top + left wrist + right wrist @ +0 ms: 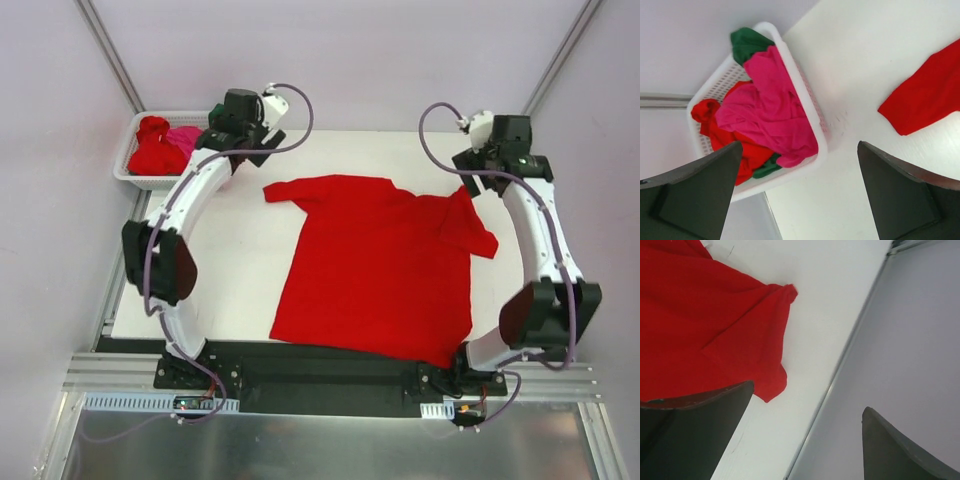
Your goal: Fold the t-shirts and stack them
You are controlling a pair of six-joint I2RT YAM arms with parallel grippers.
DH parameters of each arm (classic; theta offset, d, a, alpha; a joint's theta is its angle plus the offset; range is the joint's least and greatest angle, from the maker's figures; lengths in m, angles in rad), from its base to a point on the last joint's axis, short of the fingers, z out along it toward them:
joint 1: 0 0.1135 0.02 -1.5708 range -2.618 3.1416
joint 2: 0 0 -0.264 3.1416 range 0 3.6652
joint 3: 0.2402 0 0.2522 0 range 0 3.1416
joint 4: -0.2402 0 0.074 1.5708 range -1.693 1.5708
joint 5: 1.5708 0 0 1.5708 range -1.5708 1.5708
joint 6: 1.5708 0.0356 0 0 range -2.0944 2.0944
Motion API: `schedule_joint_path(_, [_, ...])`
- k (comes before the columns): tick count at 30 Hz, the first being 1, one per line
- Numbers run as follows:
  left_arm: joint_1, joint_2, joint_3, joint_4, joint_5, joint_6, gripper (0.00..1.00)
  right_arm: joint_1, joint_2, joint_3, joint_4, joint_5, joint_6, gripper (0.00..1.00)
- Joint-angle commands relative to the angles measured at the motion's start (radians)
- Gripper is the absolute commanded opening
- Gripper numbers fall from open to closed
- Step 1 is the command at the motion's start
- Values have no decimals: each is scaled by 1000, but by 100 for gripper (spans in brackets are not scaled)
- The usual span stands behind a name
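One red t-shirt (380,265) lies spread on the bench (232,275). Left end effector (799,150) and right end effector (809,397) both gape wide.

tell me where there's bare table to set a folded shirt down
Widest bare patch: table between the left arm and the left edge of the spread red t-shirt. A narrower strip lies between its collar and the far edge. Crowded: far left corner, where the basket is heaped with shirts, and the right side, where a sleeve nearly reaches the right arm.
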Motion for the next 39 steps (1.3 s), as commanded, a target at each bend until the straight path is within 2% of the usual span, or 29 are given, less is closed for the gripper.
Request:
schedule_joint_path(1, [-6, -313, -97, -114, 70, -152, 99, -5, -251, -8, -16, -25, 45, 96])
schedule_joint_path(3, [-17, -395, -180, -236, 152, -214, 99, -5, -324, -28, -55, -45, 44, 96])
schedule_joint_path(6, [-34, -546, -384, -374, 307, -304, 99, -5, -386, -47, -130, -65, 38, 96])
schedule_joint_path(7, [-48, -605, -491, -395, 330, -324, 99, -6, -397, -48, -159, -74, 36, 96])
schedule_joint_path(10, [-106, -716, -689, -435, 426, -396, 99, -6, -412, -39, -225, -134, 48, 96])
schedule_joint_path(12, [-170, -756, -757, -445, 510, -416, 99, 3, -411, -22, -246, -145, 62, 96])
schedule_joint_path(14, [-174, -791, -806, -481, 587, -389, 99, 15, -409, -18, -265, -136, 67, 96])
schedule_joint_path(15, [-177, -781, -809, -505, 669, -340, 99, 29, -408, -12, -271, -128, 67, 96])
schedule_joint_path(17, [-206, -741, -760, -629, 743, -274, 99, 44, -405, -8, -283, -121, 67, 96])
schedule_joint_path(22, [-371, -644, -688, -695, 619, -197, 99, 83, -415, -31, -292, -116, 65, 96])
schedule_joint_path(29, [-466, -466, -625, -699, 448, -45, 99, 83, -437, -76, -279, -99, 54, 96])
schedule_joint_path(34, [-520, -325, -631, -613, 326, -1, 99, 86, -447, -74, -277, -90, 47, 96])
schedule_joint_path(39, [-542, -192, -587, -496, 260, -37, 99, 84, -451, -79, -269, -90, 51, 96])
